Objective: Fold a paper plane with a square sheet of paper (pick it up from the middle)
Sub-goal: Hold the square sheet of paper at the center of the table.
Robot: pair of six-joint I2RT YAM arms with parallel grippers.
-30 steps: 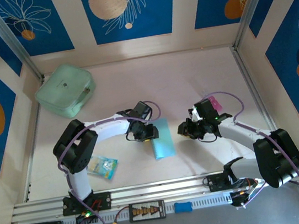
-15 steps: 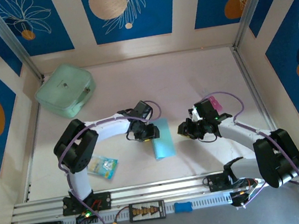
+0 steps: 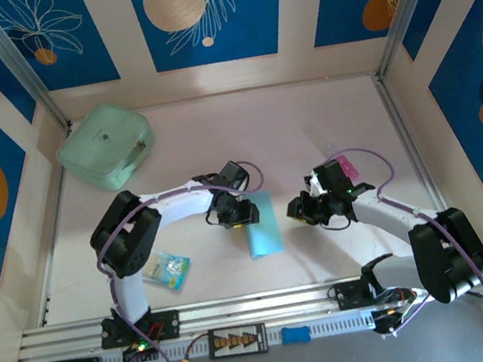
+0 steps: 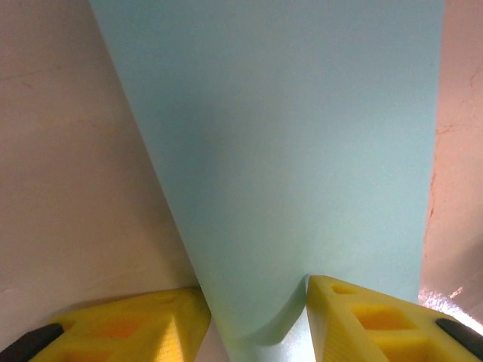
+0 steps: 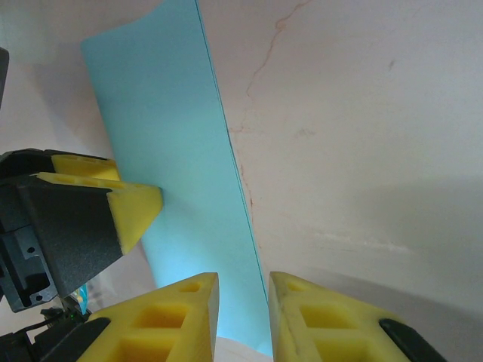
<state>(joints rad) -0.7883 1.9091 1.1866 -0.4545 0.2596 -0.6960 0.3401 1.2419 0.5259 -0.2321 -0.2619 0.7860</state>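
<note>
lt-blue paper sheet (image 3: 262, 225): plain, smooth, narrow rect shape.

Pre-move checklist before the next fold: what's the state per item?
1. Sheet lies on the table as a folded rectangle: ok.
2. Left end effector at the sheet's left edge, jaws apart either side of its curled near end: ok.
3. Sheet firmly gripped: not ok, gap at both fingers.
4. Right end effector beside the sheet's right edge, jaws narrowly apart, holding nothing: ok.
5. Crease sharp and edges aligned: cannot tell.
6. Mint pouch and printed packet apart from the sheet: ok.
</note>
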